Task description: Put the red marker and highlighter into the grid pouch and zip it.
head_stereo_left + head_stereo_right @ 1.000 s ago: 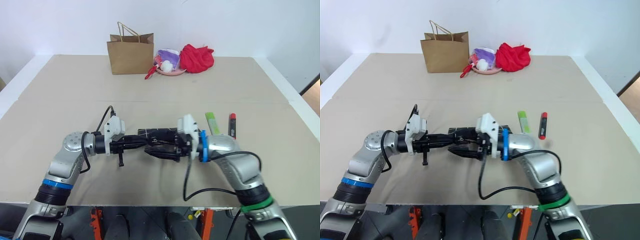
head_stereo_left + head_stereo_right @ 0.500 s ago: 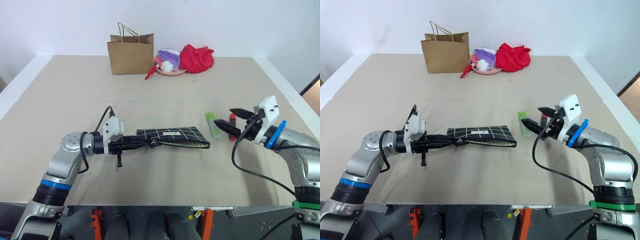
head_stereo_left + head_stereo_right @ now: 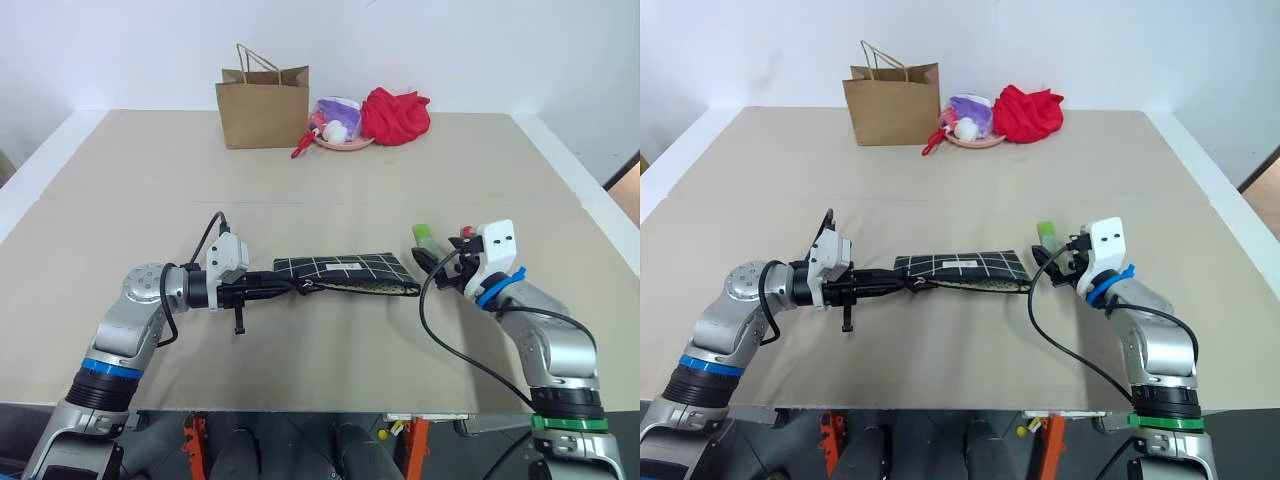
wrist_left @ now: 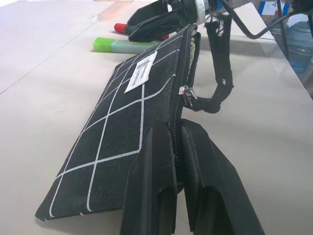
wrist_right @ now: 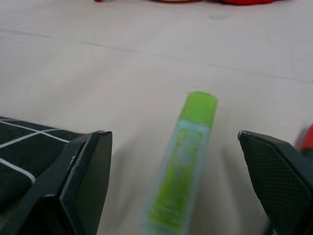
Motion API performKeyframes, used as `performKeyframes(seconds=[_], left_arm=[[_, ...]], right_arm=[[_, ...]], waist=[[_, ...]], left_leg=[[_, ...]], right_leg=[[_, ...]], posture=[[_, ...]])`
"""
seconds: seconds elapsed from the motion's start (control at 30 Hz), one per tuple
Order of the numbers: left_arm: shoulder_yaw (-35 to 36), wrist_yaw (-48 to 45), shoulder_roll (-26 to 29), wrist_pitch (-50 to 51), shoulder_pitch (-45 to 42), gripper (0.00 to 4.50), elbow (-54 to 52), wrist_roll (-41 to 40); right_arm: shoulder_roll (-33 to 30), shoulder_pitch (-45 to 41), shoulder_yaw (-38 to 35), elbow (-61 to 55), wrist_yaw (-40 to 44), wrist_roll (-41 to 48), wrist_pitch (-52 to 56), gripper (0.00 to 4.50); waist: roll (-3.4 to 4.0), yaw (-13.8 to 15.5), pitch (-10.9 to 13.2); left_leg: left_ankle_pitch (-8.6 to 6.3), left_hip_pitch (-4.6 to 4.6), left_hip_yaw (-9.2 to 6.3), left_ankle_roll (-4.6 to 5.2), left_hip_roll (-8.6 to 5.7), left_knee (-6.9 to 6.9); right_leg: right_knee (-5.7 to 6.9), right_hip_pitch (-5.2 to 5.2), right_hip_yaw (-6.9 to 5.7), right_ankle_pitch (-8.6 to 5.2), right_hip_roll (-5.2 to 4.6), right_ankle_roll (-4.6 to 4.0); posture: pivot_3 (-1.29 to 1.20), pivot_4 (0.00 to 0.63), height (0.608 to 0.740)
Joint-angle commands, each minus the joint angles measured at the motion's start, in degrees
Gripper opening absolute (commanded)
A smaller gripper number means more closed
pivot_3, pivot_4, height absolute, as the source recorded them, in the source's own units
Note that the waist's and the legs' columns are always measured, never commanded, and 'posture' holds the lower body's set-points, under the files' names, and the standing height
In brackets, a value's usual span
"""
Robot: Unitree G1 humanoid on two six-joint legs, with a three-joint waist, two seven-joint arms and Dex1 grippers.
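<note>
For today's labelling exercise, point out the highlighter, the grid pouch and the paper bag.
highlighter (image 5: 183,161), right wrist view, middle of body.
grid pouch (image 3: 345,270), left eye view, middle of side panel.
paper bag (image 3: 262,115), left eye view, front face.

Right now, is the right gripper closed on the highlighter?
No, the right gripper is open, its fingers either side of the highlighter lying on the table.

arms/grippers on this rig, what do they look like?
Silver-grey jointed arms. Left gripper and right gripper each have two black fingers behind a white wrist box, with a looping black cable. Blue band on the left arm; blue wrist ring and green band on the right.
</note>
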Motion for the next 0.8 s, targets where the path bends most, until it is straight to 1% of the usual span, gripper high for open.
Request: performKeyframes(seconds=[0.03, 0.2, 0.43, 0.6, 0.7, 0.8], left_arm=[[0.9, 0.3, 0.2, -0.7, -1.0, 0.0, -1.5, -0.6], [1.0, 0.5, 0.2, -0.7, -0.8, 0.0, -1.8, -0.6], [1.1, 0.7, 0.4, -0.7, -0.4, 0.0, -2.1, -0.5], [1.1, 0.9, 0.5, -0.6, -0.1, 0.0, -2.5, -0.6], [1.1, 0.9, 0.6, -0.6, 0.0, 0.0, -2.6, -0.6], [1.0, 1.0, 0.7, -0.6, -0.1, 0.0, -2.6, -0.6]], right_arm=[[1.1, -0.1, -0.1, -1.4, -3.3, -1.5, -0.2, 4.43], [3.8, 0.0, 0.6, 0.0, -6.2, -3.4, -0.6, 4.43], [5.2, 1.4, 4.0, -1.1, -7.1, -6.0, -0.5, 4.43], [6.6, 3.5, 4.5, -0.9, -10.2, -7.9, 0.5, 4.43], [7.2, 4.1, 4.4, -1.0, -11.6, -8.5, 0.8, 3.65], [7.8, 4.5, 4.1, -1.1, -12.7, -8.4, 1.4, 2.25]], waist=[[0.0, 0.0, 0.0], [0.0, 0.0, 0.0], [0.0, 0.0, 0.0], [-0.01, 0.0, 0.0], [-0.03, 0.0, 0.0], [-0.05, 0.1, -0.1]], left_leg=[[0.0, 0.0, 0.0, 0.0, 0.0, 0.0], [0.0, 0.01, 0.0, 0.0, 0.0, -0.03], [0.0, 0.01, 0.0, 0.0, 0.0, -0.03], [0.0, 0.04, 0.0, 0.0, 0.01, -0.03], [0.0, 0.04, 0.0, 0.0, 0.01, -0.02], [0.0, 0.07, -0.02, 0.0, 0.01, 0.0]], right_leg=[[0.0, 0.0, 0.0, 0.0, 0.0, 0.0], [0.0, -0.01, 0.0, -0.01, 0.0, 0.0], [0.0, -0.01, 0.0, -0.01, 0.0, -0.01], [0.0, 0.01, -0.01, 0.0, 0.01, -0.01], [0.0, 0.04, -0.01, -0.01, 0.01, -0.01], [0.0, 0.09, -0.02, 0.0, 0.01, -0.01]], posture=[[0.0, 0.15, 0.74], [0.0, 0.15, 0.74], [0.0, 0.15, 0.74], [0.0, 0.15, 0.74], [0.0, 0.15, 0.74], [0.0, 0.15, 0.74]])
